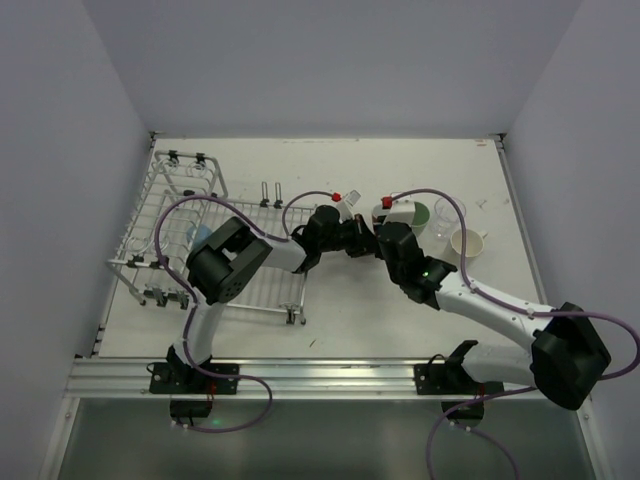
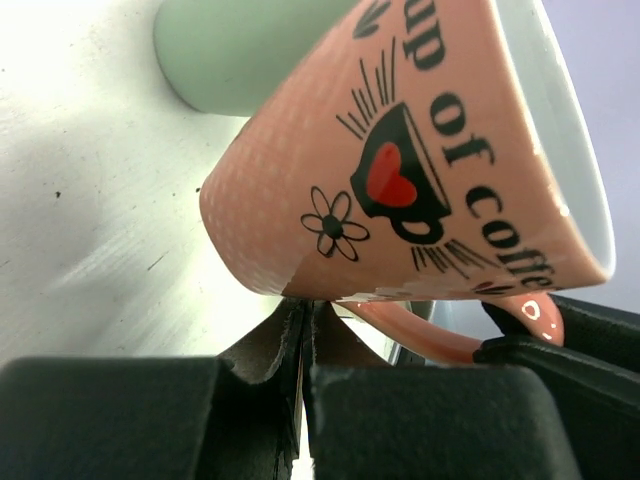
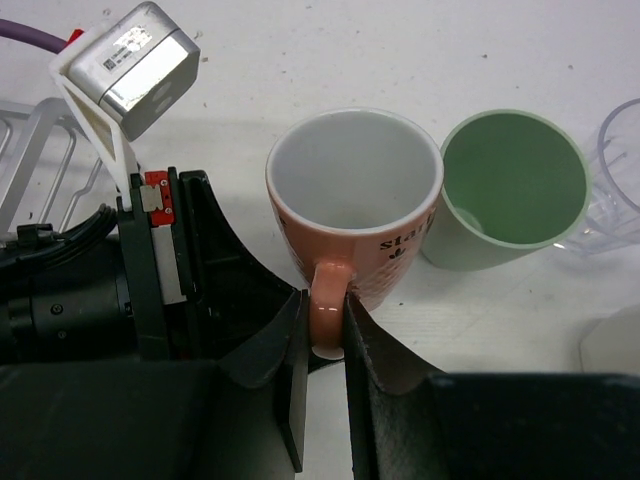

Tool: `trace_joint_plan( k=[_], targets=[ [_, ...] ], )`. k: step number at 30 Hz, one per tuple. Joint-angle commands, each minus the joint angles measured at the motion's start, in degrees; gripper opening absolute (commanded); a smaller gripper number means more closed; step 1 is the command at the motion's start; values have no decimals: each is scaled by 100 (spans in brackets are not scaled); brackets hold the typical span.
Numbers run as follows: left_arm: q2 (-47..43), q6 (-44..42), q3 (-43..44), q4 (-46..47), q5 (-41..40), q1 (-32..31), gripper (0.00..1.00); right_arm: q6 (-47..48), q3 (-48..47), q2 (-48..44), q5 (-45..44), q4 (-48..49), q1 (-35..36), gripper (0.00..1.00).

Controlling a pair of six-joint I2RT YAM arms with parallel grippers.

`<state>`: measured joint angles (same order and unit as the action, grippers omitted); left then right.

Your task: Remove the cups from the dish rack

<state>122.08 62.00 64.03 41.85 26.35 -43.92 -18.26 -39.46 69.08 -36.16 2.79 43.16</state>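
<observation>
Reaching across the white counter [image 1: 360, 340], the left arm [image 1: 270, 250] and right arm [image 1: 490, 310] are meeting just right of the large silver wire dish rack [image 1: 140, 220]. A pale green tumbler [image 1: 422, 212], a clear plastic tumbler [image 1: 448, 215] and a cream cup [image 1: 468, 243] are standing grouped on the counter, apart from the rack.

From the left wrist, the left pincer [image 2: 303, 340] is showing its fingers pressed together and empty, just beside a pink ceramic mug [image 2: 400, 160] printed with a heart and black lettering.

From the right wrist, the right pincer [image 3: 325, 350] is pinching the mug's looped handle [image 3: 330, 300]. The mug is sitting upright, close against the green tumbler; whether it is resting on the counter is not showing.

Such a narrow hold is probably risking the mug swivelling or slipping, and a sideways move is threatening to knock the green tumbler.
</observation>
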Motion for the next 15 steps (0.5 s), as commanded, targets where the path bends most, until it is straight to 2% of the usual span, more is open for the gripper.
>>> trace_joint_plan(
  k=[1,15],
  targets=[
    [228,-12,189,-159,-200,59,0,-81,105,18,347,196,61,0],
    [149,-135,215,-590,-332,68,0,-397,246,352,514,55,61,0]
  ],
)
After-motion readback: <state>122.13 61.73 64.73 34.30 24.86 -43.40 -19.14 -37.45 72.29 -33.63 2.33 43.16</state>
